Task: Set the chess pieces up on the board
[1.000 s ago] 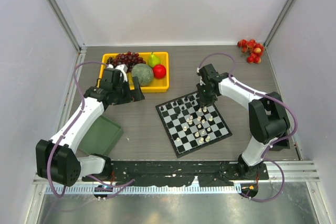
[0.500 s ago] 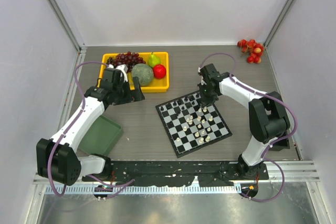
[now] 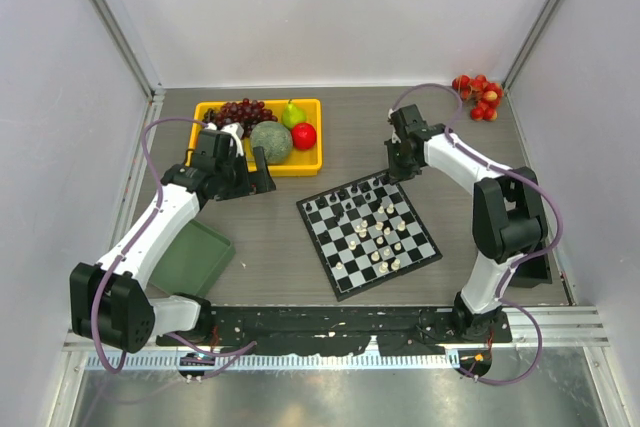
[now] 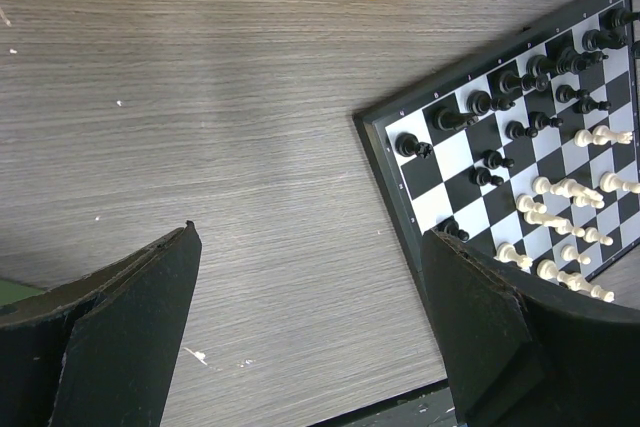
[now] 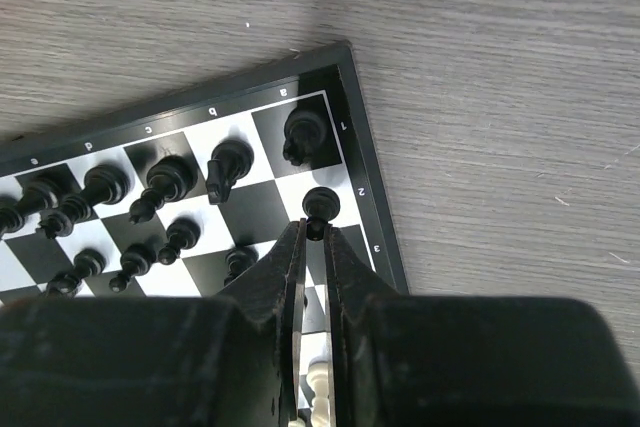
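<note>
A small round-topped black pawn (image 5: 320,209) is pinched by the right claw (image 5: 315,237) over the glossy checkered board (image 5: 365,207) (far corner); left claw (image 4: 310,337) is held wide, w/ nothing in it.

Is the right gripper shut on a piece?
Shut on black pawn: the right gripper pinches its base at the board corner.

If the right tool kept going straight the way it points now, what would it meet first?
Probably the board. The right tool is shut on a small black chess piece and points down at the corner squares, with another black piece just beyond on the corner square. Depth is unclear.
</note>
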Controlling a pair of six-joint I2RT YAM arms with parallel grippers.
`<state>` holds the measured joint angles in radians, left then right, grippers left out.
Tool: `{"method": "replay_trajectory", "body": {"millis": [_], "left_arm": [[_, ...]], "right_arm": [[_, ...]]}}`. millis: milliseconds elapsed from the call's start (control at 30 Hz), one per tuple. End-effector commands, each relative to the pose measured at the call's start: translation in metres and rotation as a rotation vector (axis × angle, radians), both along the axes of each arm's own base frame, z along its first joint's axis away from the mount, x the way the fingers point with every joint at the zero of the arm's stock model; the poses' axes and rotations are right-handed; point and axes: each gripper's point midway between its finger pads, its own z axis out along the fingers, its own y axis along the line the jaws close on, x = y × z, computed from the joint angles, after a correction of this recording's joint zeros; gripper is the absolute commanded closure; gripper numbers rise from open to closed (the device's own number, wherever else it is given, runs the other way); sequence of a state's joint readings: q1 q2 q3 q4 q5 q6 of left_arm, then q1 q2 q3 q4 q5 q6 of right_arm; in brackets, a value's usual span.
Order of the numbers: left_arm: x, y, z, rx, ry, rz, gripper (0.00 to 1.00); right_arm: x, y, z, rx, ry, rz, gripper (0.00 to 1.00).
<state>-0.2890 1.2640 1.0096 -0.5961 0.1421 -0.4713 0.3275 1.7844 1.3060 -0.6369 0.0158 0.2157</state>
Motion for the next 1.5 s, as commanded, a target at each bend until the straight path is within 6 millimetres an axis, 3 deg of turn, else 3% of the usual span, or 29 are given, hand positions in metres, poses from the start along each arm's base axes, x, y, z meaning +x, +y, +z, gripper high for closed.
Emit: {"method": "replay_trajectory", "body": {"millis": [0, 633, 1200, 1467], "left_arm": [[0.008, -0.003, 0.018, -0.013, -0.056, -0.002, 0.01], [0.008, -0.004, 0.019, -0.021, -0.058, -0.004, 0.01], [0.007, -0.006, 0.020, -0.034, -0.061, -0.009, 0.01], [0.009, -0.009, 0.021, -0.042, -0.062, -0.015, 0.01]], "right_arm": [[0.013, 0.002, 0.005, 0.014, -0.025, -0.017, 0.86], [0.001, 0.008, -0.015, 0.045, 0.038, 0.001, 0.83], [-0.001, 0.004, -0.010, 0.033, 0.024, -0.006, 0.83], [0.002, 0.010, 0.019, 0.079, -0.040, 0.008, 0.65]]}}
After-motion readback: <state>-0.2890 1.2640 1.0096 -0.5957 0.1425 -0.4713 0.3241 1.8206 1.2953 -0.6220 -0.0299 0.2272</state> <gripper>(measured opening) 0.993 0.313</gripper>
